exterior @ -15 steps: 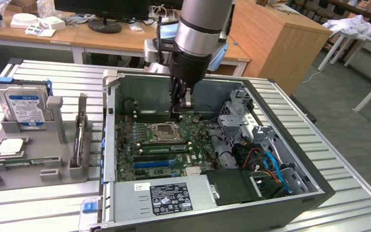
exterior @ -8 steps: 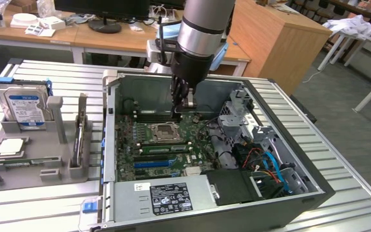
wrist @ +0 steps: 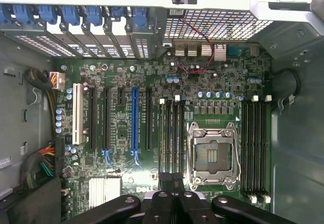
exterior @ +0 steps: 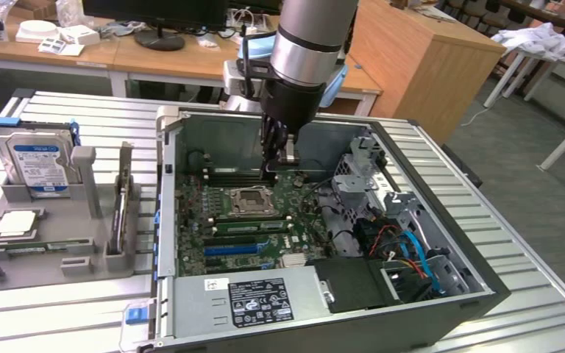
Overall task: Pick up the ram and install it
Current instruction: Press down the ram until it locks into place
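Gripper [exterior: 285,154] and arm reach down into the open computer case [exterior: 170,220] in the exterior view, hanging above the motherboard [exterior: 263,220]. Beyond the fingertips, toward the near side of the case, a thin green strip that I take for the ram [exterior: 248,225] lies along a memory slot just beside the CPU socket [exterior: 254,198]. It looks apart from the fingers, though the height is hard to judge. Well away from the fingers, outside the case, a hard drive [exterior: 35,158] stands in a grey tray [exterior: 27,261].

In the wrist view the gripper [wrist: 172,183] has its two fingers [wrist: 163,193] pressed together, with no gap showing (whether anything thin sits between them I cannot tell). Straight ahead of the tips runs the slot bank, with the ram [wrist: 171,133] edge-on in it and the CPU socket [wrist: 212,153] to one side.

Such a stick should be light and stiff but fragile. It is best pinched across its flat faces near the upper edge, clear of the contacts, and pressed evenly.
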